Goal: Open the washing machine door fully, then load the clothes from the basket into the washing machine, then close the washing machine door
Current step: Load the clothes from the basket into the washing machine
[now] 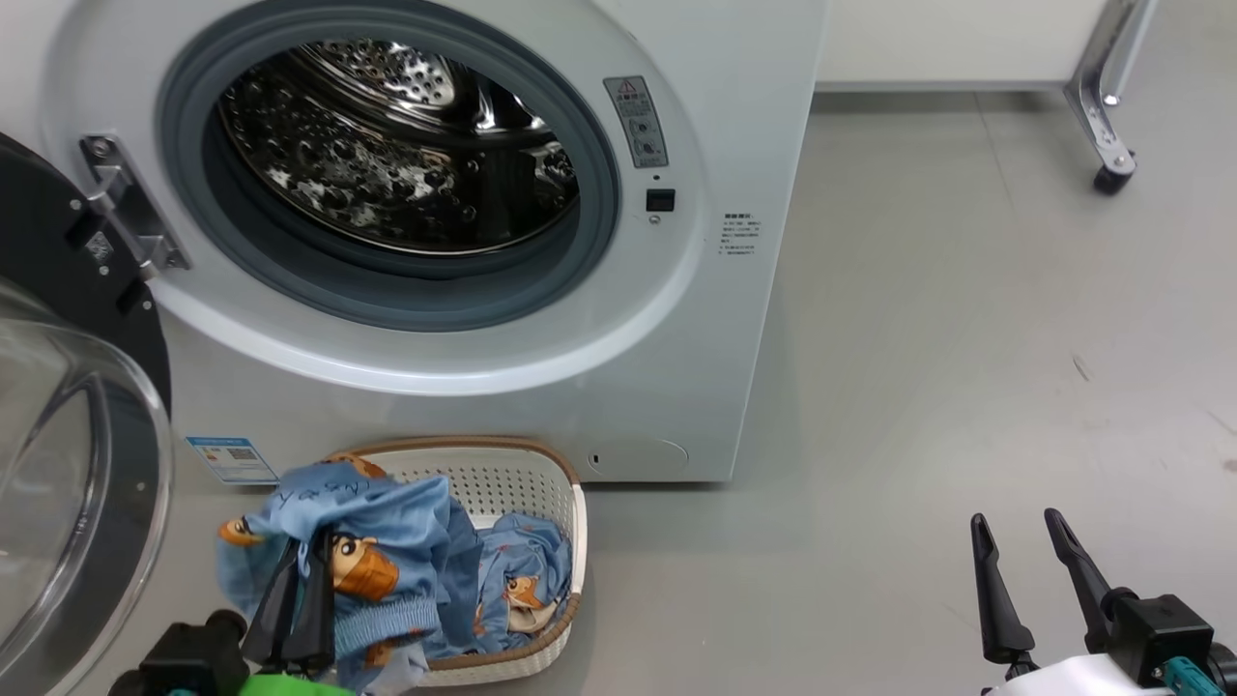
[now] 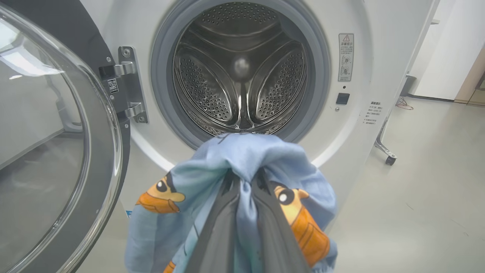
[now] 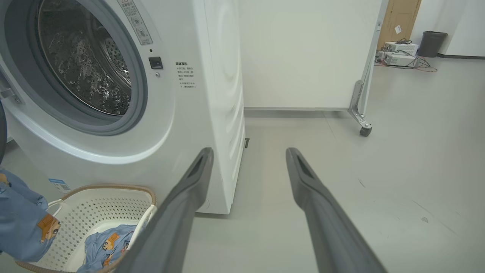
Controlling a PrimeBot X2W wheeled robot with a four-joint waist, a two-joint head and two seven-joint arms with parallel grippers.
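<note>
We pinch a piece of the clothes (image 1: 387, 541) in our left jaws, which are pressed tight together on the blue cloth. The two dark fingers (image 2: 216, 235) hold it at a bunched-up spot, and the rest hangs down around them, over the left end of the basket (image 1: 503, 478). More of the clothes lie inside the basket, at its right end. The basket stands on the floor (image 1: 966, 338), just beside the bottom front edge of the washing machine (image 1: 734, 145) and under its round hole.

The thing that matters most now is where the drum (image 1: 396, 145) is from our left jaws. It is up and straight ahead of them. In the left wrist view the round hole sits right above the cloth, so we think the next move is to lift and push forward, with no turn to the side. The washing machine door (image 1: 87, 435) stands wide open at our left.

Our right jaws are spread wide and hold nothing. They are low at the right, well apart from the basket. The left arm is the nearer one, and it has the cloth
</note>
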